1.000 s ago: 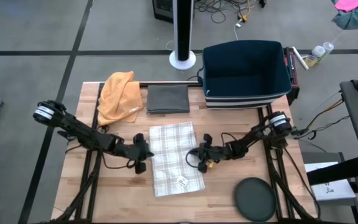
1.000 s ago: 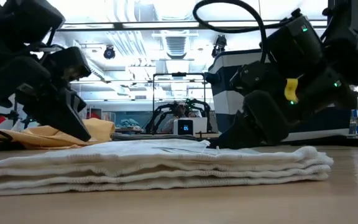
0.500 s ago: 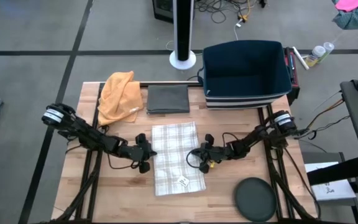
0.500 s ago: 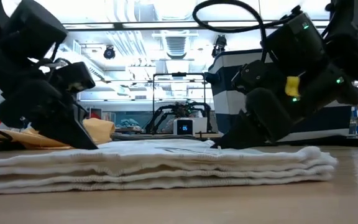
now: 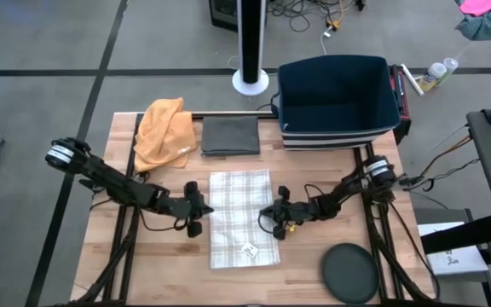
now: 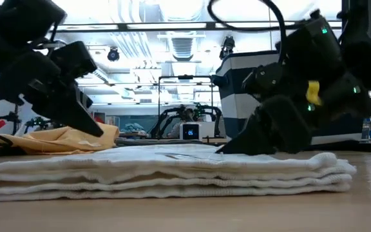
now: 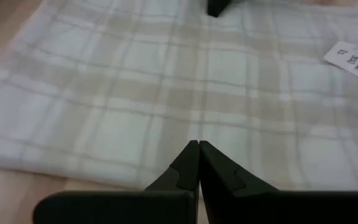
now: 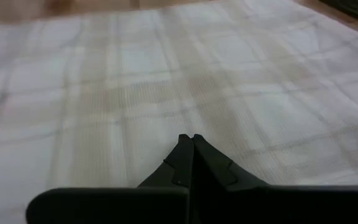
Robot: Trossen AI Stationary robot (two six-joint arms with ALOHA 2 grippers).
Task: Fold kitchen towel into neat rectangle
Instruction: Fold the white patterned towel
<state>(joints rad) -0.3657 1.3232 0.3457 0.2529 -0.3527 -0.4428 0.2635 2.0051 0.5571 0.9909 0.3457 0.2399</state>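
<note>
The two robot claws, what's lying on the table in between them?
The folded plaid kitchen towel lies between the left gripper and the right gripper, both shut at its side edges. The high view shows it best.

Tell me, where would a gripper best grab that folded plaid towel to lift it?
Probably at a long side edge of the plaid towel, coming in level from that side: its layers lie stacked flat there, so one finger could slide beneath while the other presses on top.

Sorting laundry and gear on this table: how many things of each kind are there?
Cloths: 3 (plaid towel, orange cloth, grey folded cloth)
Bins: 1 (blue bin)
Round dark discs: 1 (disc)
Total: 5
</note>
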